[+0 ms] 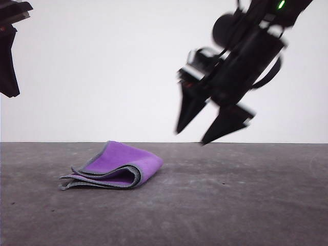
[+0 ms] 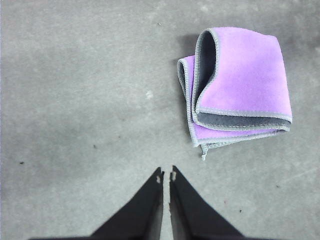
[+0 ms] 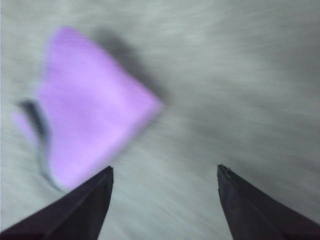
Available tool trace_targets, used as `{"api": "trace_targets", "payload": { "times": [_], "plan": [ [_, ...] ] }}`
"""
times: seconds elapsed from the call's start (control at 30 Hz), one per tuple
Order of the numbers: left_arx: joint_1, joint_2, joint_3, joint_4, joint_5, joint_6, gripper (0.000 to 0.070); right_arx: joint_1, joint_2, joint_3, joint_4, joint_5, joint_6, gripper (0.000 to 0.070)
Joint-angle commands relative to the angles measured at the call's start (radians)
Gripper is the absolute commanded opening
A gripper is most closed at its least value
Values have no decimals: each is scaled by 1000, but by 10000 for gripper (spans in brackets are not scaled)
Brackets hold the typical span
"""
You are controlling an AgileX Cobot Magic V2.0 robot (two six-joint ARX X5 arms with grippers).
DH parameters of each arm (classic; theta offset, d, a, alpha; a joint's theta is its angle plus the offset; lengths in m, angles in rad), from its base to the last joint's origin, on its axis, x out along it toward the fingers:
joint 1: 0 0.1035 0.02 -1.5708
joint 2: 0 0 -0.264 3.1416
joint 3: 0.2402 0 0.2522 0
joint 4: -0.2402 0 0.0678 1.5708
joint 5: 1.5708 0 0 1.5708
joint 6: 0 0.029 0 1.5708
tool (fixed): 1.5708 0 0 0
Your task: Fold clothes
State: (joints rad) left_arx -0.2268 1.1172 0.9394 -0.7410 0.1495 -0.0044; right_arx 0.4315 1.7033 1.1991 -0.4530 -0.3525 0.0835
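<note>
A small soft purple cloth (image 1: 119,166) with charcoal inner face and light grey stitched edging lies folded on the grey desk (image 1: 246,205). The right gripper (image 1: 195,134) hangs above, spread wide and empty (blurred); the left gripper (image 2: 166,176), fingertips nearly together, holds nothing.

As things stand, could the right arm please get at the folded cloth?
Probably yes: the right claw hangs open above the table, just beside the folded cloth, with nothing between them.

No legible text, label, brand or number anywhere.
</note>
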Motion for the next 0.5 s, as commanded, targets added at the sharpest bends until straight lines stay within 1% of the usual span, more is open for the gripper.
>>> {"api": "trace_targets", "payload": {
  "times": [0.0,0.03,0.1,0.2,0.33,0.43,0.47],
  "plan": [
    [-1,6,10,4,-15,20,6,-4,-35,23,-48,60,-98,417],
    [-1,6,10,5,-28,21,7,-9,-63,23,-86,94,-117,418],
    [-2,6,10,3,-57,23,38,-11,-111,14,-132,121,-126,419],
    [-2,4,10,-13,-87,24,78,-11,-183,-18,-141,146,-126,419],
    [-1,-9,10,-52,-110,44,80,-9,-283,-78,-139,202,-126,419],
    [0,-30,10,-50,-113,45,80,-10,-372,-135,-119,213,-120,419],
    [0,-37,10,-48,-113,45,80,-10,-405,-153,-119,232,-116,418]
  ]
}}
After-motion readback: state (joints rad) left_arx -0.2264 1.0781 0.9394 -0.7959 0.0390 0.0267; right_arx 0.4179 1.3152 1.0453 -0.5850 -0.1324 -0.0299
